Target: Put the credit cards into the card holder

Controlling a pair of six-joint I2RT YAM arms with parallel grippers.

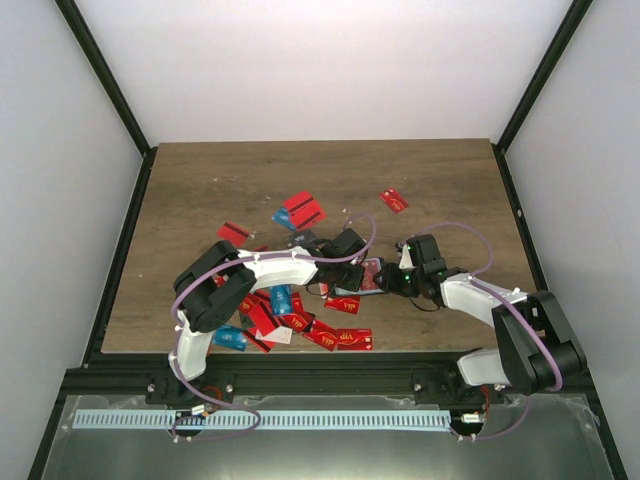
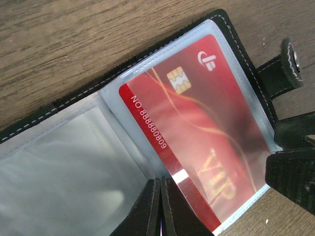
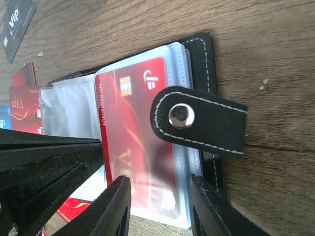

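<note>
The black card holder [image 1: 366,276] lies open on the wooden table between my two grippers. A red VIP credit card [image 2: 206,123] sits inside a clear sleeve of the card holder [image 2: 236,44]. My left gripper [image 2: 161,196] is shut, its tips pressing down at the holder's middle fold beside that card. My right gripper [image 3: 160,184] is open, its jaws hovering over the near edge of the sleeve with the red card [image 3: 130,123]. The holder's snap strap [image 3: 199,120] sticks out from its outer edge, bent upward. In the top view my left gripper [image 1: 345,266] and right gripper [image 1: 392,278] flank the holder.
Several loose red cards [image 1: 300,322] and blue cards [image 1: 281,297] lie heaped near the table's front edge under the left arm. More red cards [image 1: 305,210] lie further back, one at the right [image 1: 394,200]. A thin dark grey card [image 3: 17,24] lies beyond the holder.
</note>
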